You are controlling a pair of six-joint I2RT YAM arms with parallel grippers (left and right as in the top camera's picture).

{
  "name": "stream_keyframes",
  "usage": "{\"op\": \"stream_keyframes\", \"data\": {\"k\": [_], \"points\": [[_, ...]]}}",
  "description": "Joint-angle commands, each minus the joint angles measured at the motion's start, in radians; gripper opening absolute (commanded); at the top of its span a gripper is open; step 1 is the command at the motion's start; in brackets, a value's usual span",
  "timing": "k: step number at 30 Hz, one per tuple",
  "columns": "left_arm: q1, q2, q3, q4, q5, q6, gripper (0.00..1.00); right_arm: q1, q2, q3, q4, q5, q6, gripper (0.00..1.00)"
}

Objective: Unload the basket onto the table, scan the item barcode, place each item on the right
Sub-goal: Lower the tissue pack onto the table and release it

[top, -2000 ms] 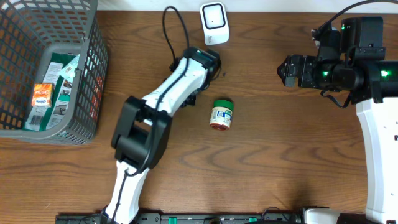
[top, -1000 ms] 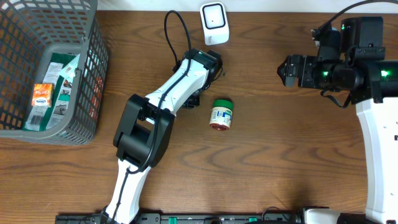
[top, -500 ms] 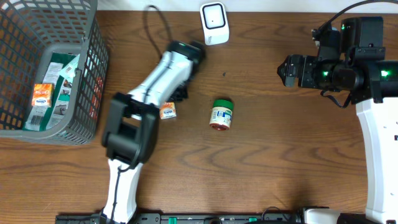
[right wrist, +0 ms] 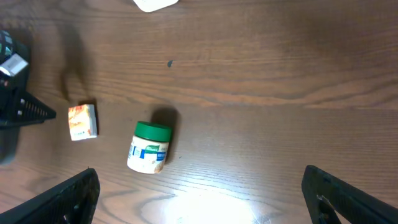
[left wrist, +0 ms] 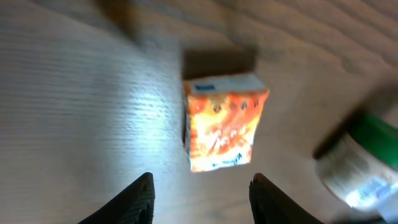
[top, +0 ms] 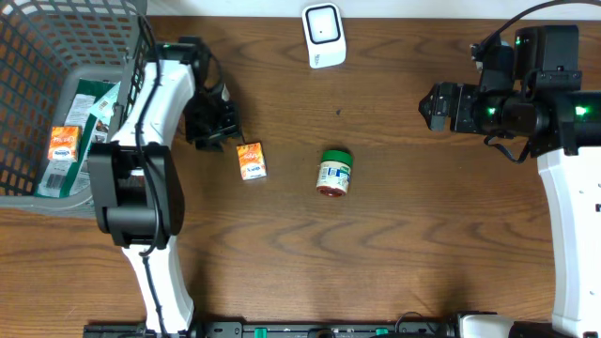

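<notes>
The wooden table point(top: 394, 253) carries the orange carton point(top: 252, 161) lying flat, with a green-lidded jar point(top: 334, 173) near it. The left gripper point(left wrist: 202, 196) is spread and empty, the carton just beyond its fingertips, untouched. The right gripper point(right wrist: 202, 199) gapes wide, holding nothing. Farther back sits the white scanner point(top: 323, 36).

Looks down past the wide-spread pincer point(right wrist: 203, 198) at a green-lidded jar point(right wrist: 149, 147) lying sideways on the tabletop point(right wrist: 267, 87), small orange box point(right wrist: 82, 121) near it
</notes>
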Motion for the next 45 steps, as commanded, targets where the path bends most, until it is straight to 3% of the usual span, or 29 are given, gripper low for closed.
{"op": "stream_keyframes", "data": {"k": [1,11,32,39,45], "points": [[0.0,-0.014,-0.066,0.025,0.105,0.105,0.5,0.001,0.005,0.019,0.0,-0.008,-0.015,0.99],[-0.002,-0.013,-0.241,0.226,0.104,0.082,0.51,0.001,0.005,0.019,0.0,-0.008,-0.014,0.99],[0.037,-0.013,-0.241,0.273,0.107,0.059,0.5,0.001,0.005,0.019,0.0,-0.008,-0.014,0.99],[0.065,-0.026,-0.217,0.288,0.267,0.063,0.5,0.001,0.005,0.019,0.0,-0.008,-0.015,0.99],[0.068,-0.048,-0.217,0.306,0.288,0.074,0.5,0.001,0.005,0.019,0.0,-0.008,-0.014,0.99]]}}
